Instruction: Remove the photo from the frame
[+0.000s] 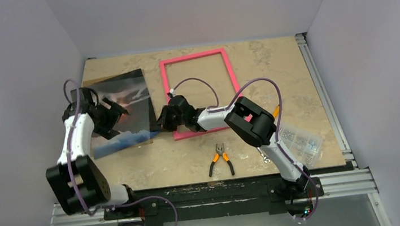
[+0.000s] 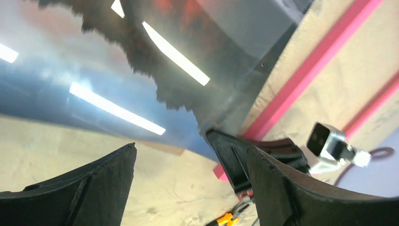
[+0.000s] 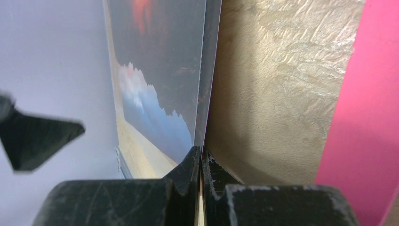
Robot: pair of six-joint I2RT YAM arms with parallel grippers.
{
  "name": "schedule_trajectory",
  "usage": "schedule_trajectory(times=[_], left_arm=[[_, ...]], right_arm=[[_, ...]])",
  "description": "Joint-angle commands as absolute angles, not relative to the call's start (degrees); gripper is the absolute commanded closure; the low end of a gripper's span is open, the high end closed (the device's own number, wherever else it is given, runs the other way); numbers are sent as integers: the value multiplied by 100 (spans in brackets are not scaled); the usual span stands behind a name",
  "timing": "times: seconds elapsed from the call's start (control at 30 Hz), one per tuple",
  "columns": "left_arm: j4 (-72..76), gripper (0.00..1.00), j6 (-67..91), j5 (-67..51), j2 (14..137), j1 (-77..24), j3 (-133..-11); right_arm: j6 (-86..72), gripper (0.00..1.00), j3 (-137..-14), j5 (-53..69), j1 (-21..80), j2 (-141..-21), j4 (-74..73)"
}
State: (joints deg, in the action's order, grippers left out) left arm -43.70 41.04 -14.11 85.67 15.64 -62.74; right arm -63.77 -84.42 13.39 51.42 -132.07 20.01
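The photo (image 1: 130,92), a glossy sunset print, is out of the frame and held tilted above the table at the left. It also fills the left wrist view (image 2: 94,56) and shows edge-on in the right wrist view (image 3: 160,70). My right gripper (image 1: 159,120) (image 3: 201,153) is shut on the photo's right edge near its lower corner. My left gripper (image 1: 120,115) (image 2: 190,150) is open and empty, over the photo's middle left part, touching nothing. The pink-red frame (image 1: 196,56) lies flat on the table with bare tabletop inside its border; it also shows in both wrist views (image 2: 310,66) (image 3: 371,117).
Orange-handled pliers (image 1: 220,159) lie near the front edge, also in the left wrist view (image 2: 226,219). A clear plastic parts box (image 1: 302,142) sits at the front right. White walls close in the table on three sides.
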Motion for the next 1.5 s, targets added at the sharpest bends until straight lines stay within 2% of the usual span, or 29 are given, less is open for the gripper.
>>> schedule_trajectory(times=[0.0,0.23,0.43,0.6,0.77,1.0,1.47], left_arm=[[-4451,13,5085,-1441,7154,1611,-5168],[-3907,7,5798,-1874,5945,1766,-3733],[-2838,5,6352,-2158,5876,1946,-2998],[-2674,5,6563,-2091,6010,2092,-2672],[-2588,5,6663,-2104,6157,2161,-2596],[-2146,9,6656,-2067,7016,2205,-2820],[-2153,12,6305,-1953,7509,2250,-3014]], right_arm=[[-6377,100,-8462,1239,5107,-12986,2176],[-6360,100,-8163,1219,5106,-12731,2325],[-6312,100,-7998,1201,5106,-12573,2384],[-6311,100,-7973,1202,5109,-12563,2449],[-6284,100,-8024,1194,5104,-12551,2402],[-6245,100,-8010,1040,5109,-12430,2289],[-5856,100,-7671,645,5176,-11779,2069]])
